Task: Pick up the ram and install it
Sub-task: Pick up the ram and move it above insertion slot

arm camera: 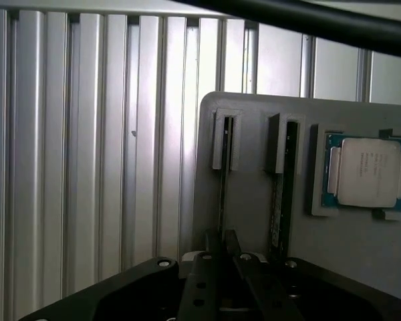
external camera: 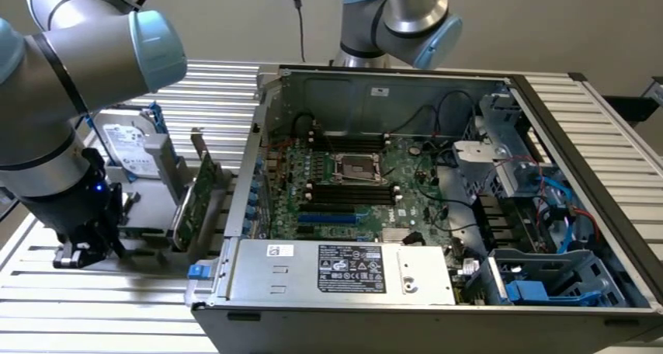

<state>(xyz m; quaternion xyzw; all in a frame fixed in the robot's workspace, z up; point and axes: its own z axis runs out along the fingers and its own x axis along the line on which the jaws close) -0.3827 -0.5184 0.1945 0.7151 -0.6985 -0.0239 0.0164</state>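
My gripper (arm camera: 222,246) is drawn in tight, its fingers pinching the ram (arm camera: 222,174), which stands on edge in a slot of the grey holder (arm camera: 254,200). Just beside it, in the next slot, stands a second thin stick (arm camera: 281,180), and past that a CPU (arm camera: 366,172) lies flat in its recess. The holder sits on the slatted aluminium counter (arm camera: 87,167). A green expansion card (external camera: 197,199) and a hard drive (external camera: 130,148) stand near me, with the open computer case (external camera: 383,86) to the exterior view's right

table (arm camera: 73,167): ribbed satin metal | holder (arm camera: 252,200): matt plastic | ram (arm camera: 224,180): matt board | case (external camera: 393,86): bare metal
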